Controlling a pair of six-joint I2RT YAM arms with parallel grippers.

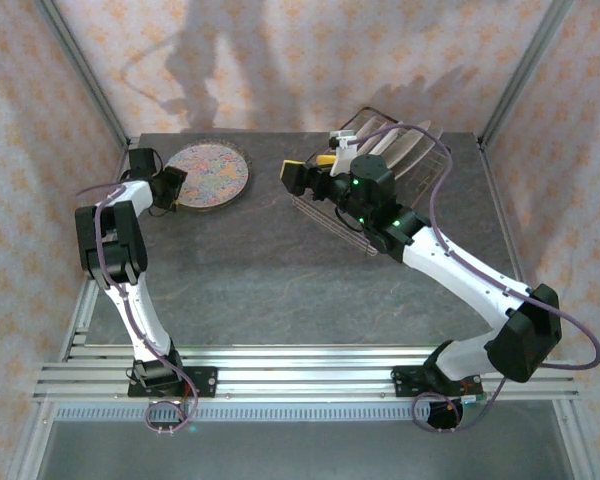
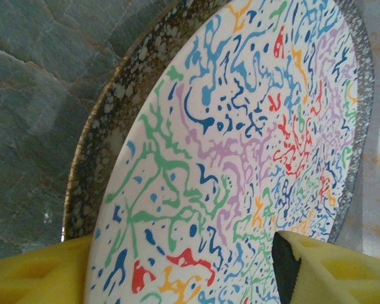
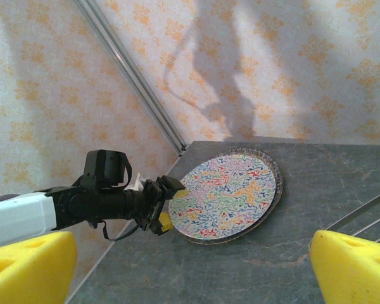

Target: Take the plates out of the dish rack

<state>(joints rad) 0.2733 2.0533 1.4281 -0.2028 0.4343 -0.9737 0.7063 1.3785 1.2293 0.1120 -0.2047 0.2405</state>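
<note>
A multicolour squiggle-patterned plate [image 1: 210, 173] [image 2: 240, 145] [image 3: 225, 193] lies flat on a dark speckled plate [image 2: 107, 139] [image 3: 277, 190] at the table's back left. My left gripper [image 1: 175, 184] [image 2: 183, 278] [image 3: 172, 206] is at the near-left rim of this stack. Its yellow fingers [image 2: 38, 272] stand wide apart on either side of the rim, open. The wire dish rack [image 1: 425, 180] [image 3: 361, 218] stands at the back right with several pale plates [image 1: 400, 145] upright in it. My right gripper [image 1: 302, 172] [image 3: 190, 272] hovers just left of the rack, open with nothing between its fingers.
The grey stone table [image 1: 270, 270] stretches between the plate stack and the rack. Patterned walls with metal corner posts [image 1: 85, 75] close in the back and sides. An aluminium rail [image 1: 300, 375] carries both arm bases at the near edge.
</note>
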